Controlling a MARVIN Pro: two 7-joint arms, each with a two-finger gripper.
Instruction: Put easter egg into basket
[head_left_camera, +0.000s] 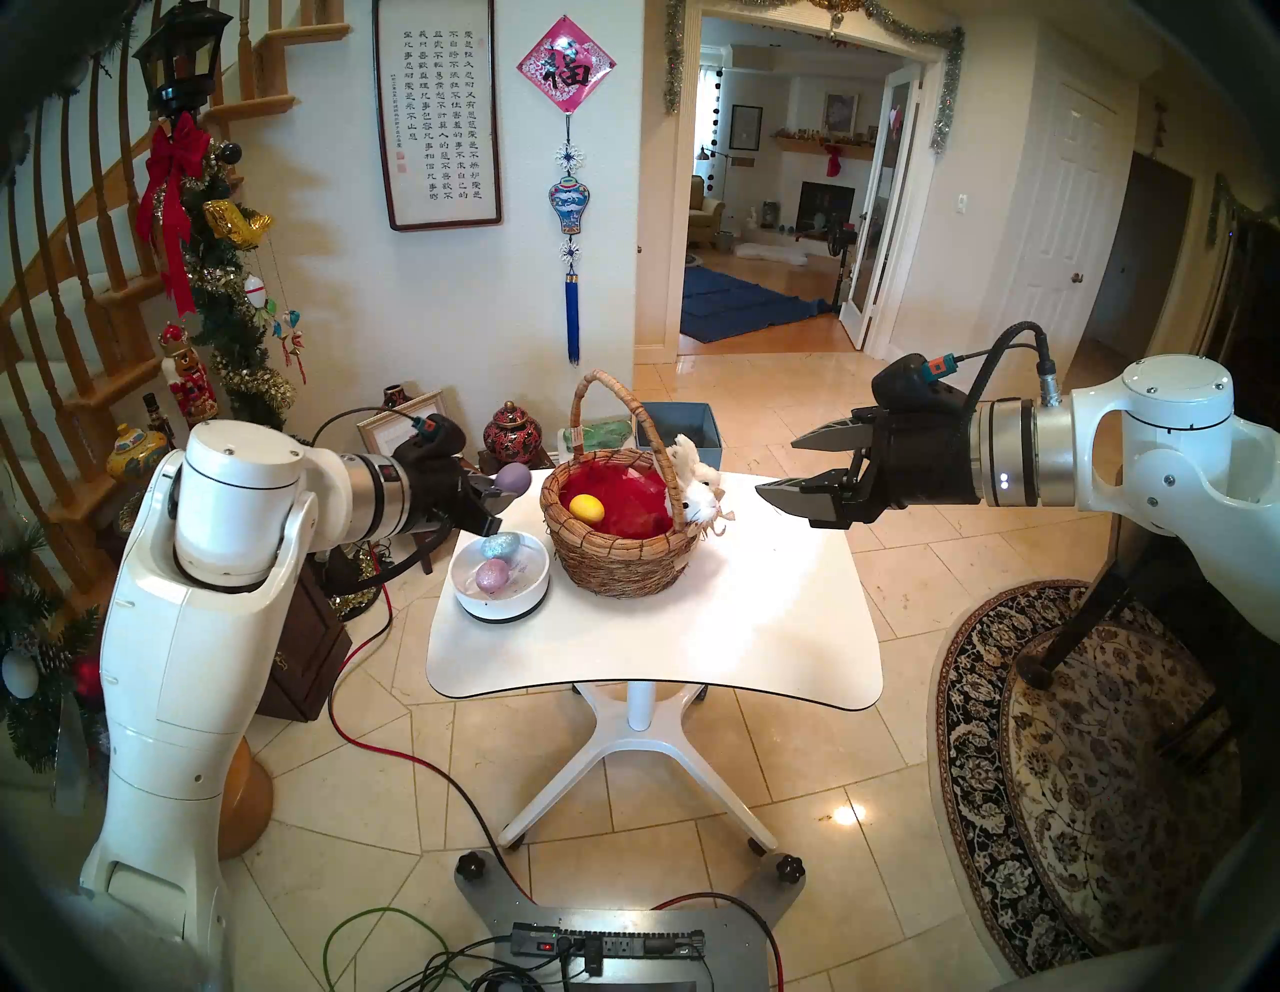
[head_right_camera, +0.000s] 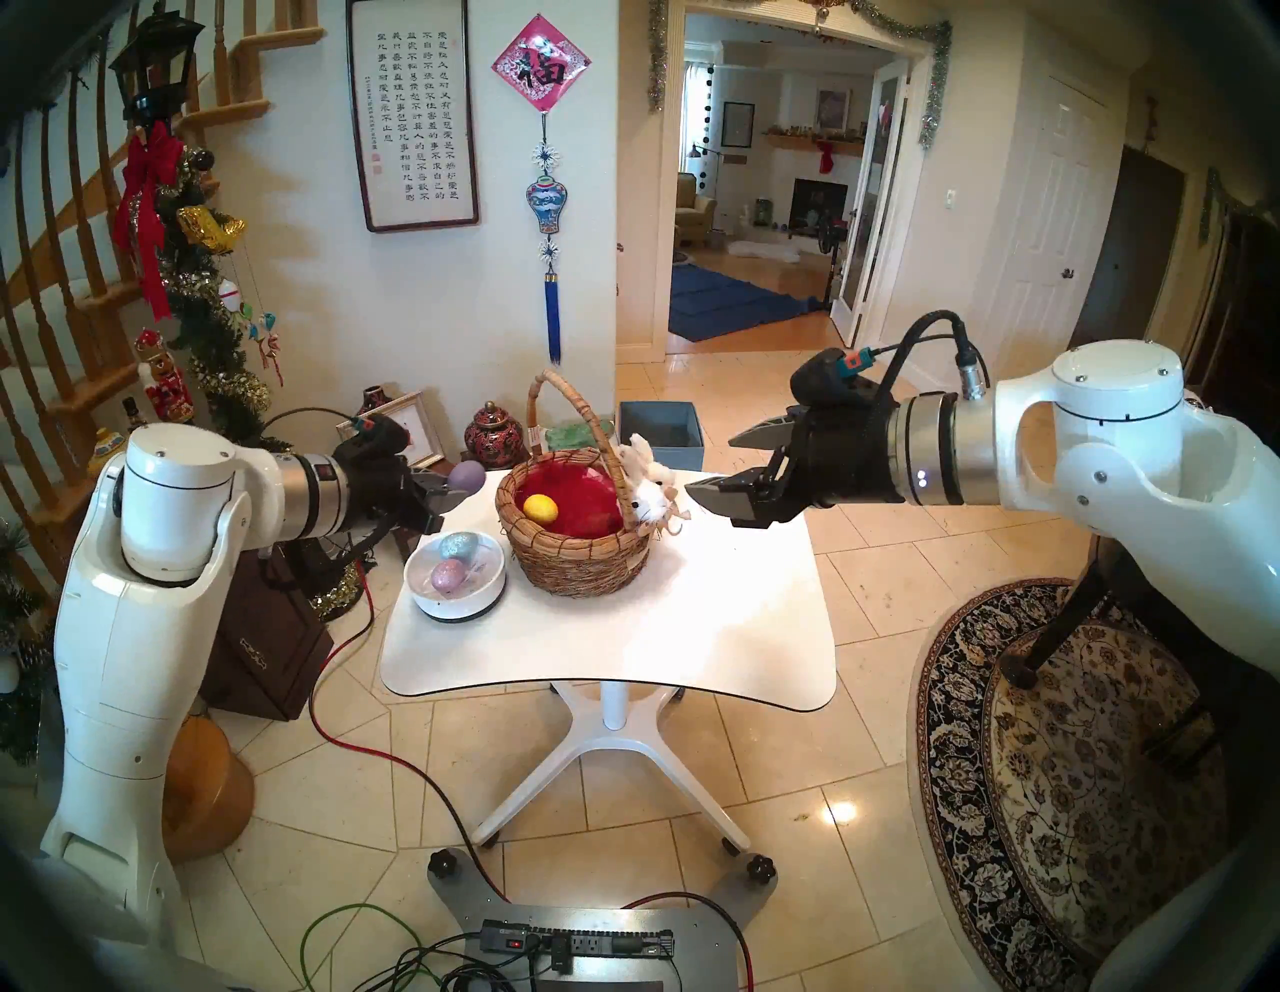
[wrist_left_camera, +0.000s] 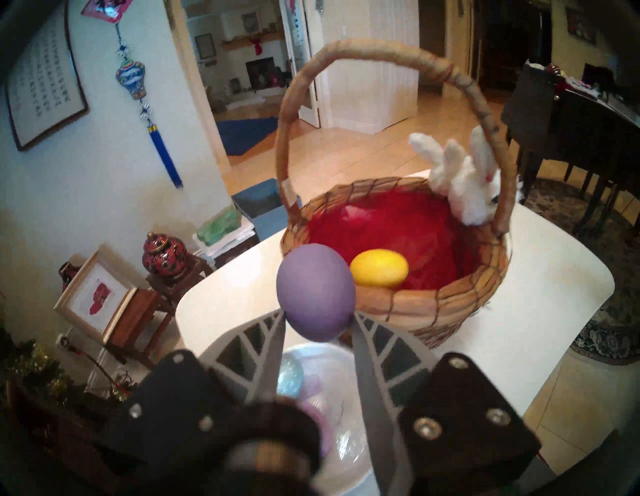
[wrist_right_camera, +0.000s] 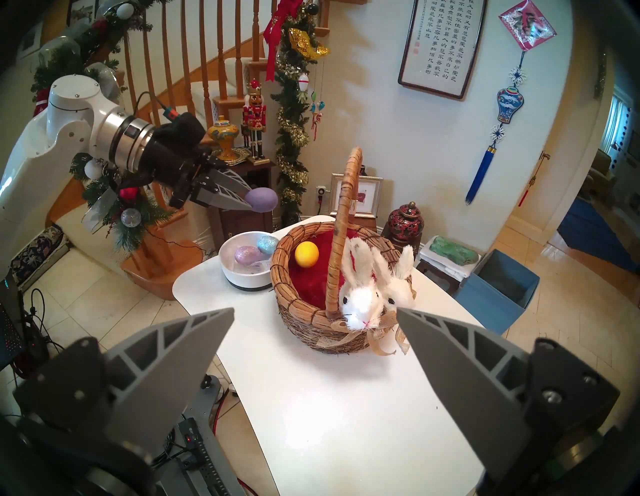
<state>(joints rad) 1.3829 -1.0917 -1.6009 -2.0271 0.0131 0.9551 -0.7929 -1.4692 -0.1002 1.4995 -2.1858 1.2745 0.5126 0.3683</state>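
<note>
one purple egg (wrist_left_camera: 316, 291) sits clamped in the left gripper (wrist_left_camera: 318, 320), above and left of the basket (head_left_camera: 623, 554); right gripper (head_left_camera: 783, 471), jaws spread wide and seemingly empty, hangs right of the basket.

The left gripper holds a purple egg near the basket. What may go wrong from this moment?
1. The left gripper pinches the purple egg only at its lower end with the fingertips, so the smooth egg might slip out and fall onto the white bowl beneath.
2. The basket has a tall handle; the gripper or the egg might strike it on the way in.
3. If released from high, it might hit the yellow egg.
</note>
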